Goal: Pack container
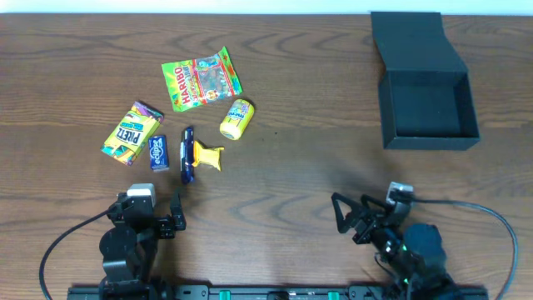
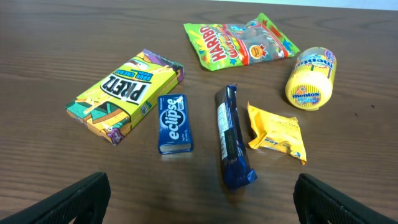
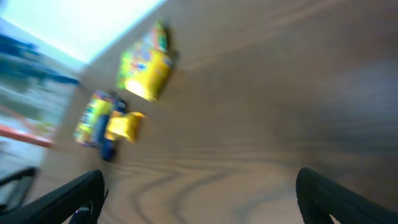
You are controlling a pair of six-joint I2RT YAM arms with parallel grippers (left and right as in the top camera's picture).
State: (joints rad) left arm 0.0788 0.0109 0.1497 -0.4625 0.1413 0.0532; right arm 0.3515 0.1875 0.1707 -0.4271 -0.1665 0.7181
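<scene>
Left gripper (image 1: 176, 218) and right gripper (image 1: 346, 218) both gape released, empty; the tub (image 1: 236, 119) (round, far left of the box (image 1: 429, 137)) could roll away if pinched off-centre.

A brown wooden table (image 1: 300, 167) carries an open black box (image 1: 426, 112) at far right. Clustered at left: a gummy bag (image 1: 201, 79), yellow tub (image 1: 236, 118), pretzel box (image 1: 132, 133), blue mint tin (image 1: 158, 153), dark blue packet (image 1: 188, 155), small yellow packet (image 1: 208, 156).

black left hand (image 2: 205, 202), right hand (image 3: 202, 199), black cables (image 1: 466, 202)
</scene>
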